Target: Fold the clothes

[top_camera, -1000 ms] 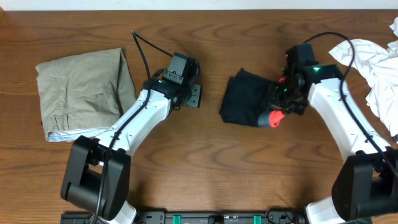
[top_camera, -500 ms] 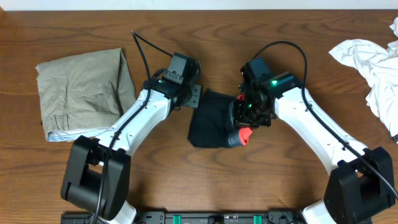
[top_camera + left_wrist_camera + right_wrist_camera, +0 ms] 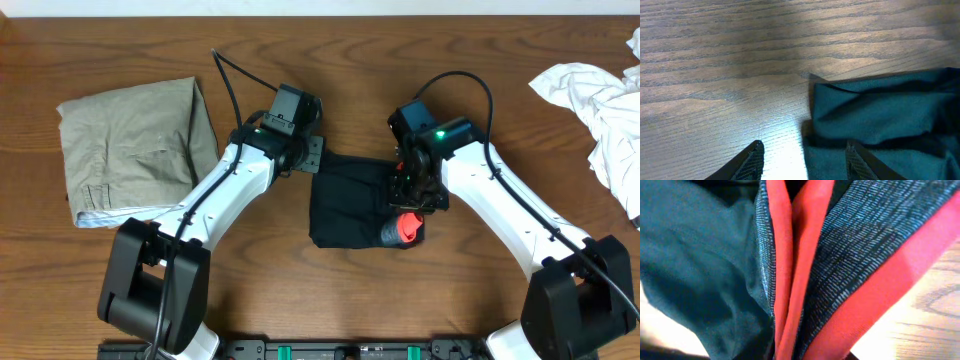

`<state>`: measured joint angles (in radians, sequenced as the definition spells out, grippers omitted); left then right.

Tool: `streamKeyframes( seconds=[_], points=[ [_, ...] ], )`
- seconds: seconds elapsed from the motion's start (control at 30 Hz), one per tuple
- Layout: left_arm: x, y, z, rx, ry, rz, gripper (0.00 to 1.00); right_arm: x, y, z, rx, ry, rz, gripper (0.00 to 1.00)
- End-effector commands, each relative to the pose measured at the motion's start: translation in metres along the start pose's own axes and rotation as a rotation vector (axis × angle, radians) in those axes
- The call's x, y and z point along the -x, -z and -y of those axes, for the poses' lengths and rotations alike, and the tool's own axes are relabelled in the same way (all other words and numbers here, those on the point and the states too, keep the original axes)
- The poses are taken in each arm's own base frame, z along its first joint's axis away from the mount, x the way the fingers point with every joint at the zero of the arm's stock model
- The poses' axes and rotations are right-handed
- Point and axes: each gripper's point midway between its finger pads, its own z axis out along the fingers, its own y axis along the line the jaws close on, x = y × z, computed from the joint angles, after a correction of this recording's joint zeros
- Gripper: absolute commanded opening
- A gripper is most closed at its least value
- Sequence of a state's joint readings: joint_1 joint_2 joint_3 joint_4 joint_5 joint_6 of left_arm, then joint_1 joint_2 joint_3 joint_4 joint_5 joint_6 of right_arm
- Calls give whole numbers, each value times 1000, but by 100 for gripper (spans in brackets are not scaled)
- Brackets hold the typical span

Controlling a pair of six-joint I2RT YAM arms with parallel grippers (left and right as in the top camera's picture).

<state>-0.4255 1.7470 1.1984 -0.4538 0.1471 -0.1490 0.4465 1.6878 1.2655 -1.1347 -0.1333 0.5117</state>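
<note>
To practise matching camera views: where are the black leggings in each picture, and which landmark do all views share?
Overhead: leggings in the middle of the picture.
Left wrist: leggings at right, lower half.
Right wrist: leggings fill most of the frame.
Shared landmark: the wooden table.

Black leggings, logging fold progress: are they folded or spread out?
Folded. The black leggings form one compact dark rectangle, grey-and-red waistband bunched at its lower right corner.

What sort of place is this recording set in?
Likely a robot lab bench for laundry folding: a wooden table, two robot arms at its near edge, folded khaki trousers, black leggings and a crumpled white garment.
</note>
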Motion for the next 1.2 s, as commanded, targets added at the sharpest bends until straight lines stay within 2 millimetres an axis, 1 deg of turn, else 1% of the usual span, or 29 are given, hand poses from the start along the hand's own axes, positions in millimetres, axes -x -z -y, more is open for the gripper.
streamKeyframes(
  seconds=[0.0,0.03,0.1,0.13,0.23,0.37,0.4,0.47,0.53,0.6,0.8,0.93,1.13,1.17],
  points=[
    [9,9,1,-2,-17,28,53,4,-2,6,-38,9,24,17],
    [9,9,1,-2,-17,28,53,5,-2,6,-38,9,29,14],
    [9,9,1,-2,-17,28,53,9,-1,3,-29,29,47,4],
    [9,9,1,-2,-17,28,53,12,-1,2,-23,52,60,1],
    [9,9,1,-2,-17,28,53,27,0,-7,4,139,122,1],
    [9,9,1,-2,-17,28,53,50,6,-33,102,352,226,1],
    [9,9,1,-2,-17,28,53,54,7,-37,113,382,249,1],
    [9,9,1,-2,-17,28,53,63,10,-39,120,389,284,1],
    [9,9,1,-2,-17,27,53,66,11,-35,121,365,289,1],
    [9,9,1,-2,-17,28,53,64,10,-25,112,315,263,2],
    [9,9,1,-2,-17,28,53,50,4,-4,80,268,180,4],
    [9,9,1,-2,-17,28,53,43,-2,1,71,250,147,7],
    [9,9,1,-2,-17,28,53,34,-12,6,62,233,118,8],
    [9,9,1,-2,-17,28,53,32,-14,7,60,232,111,12]
  ],
)
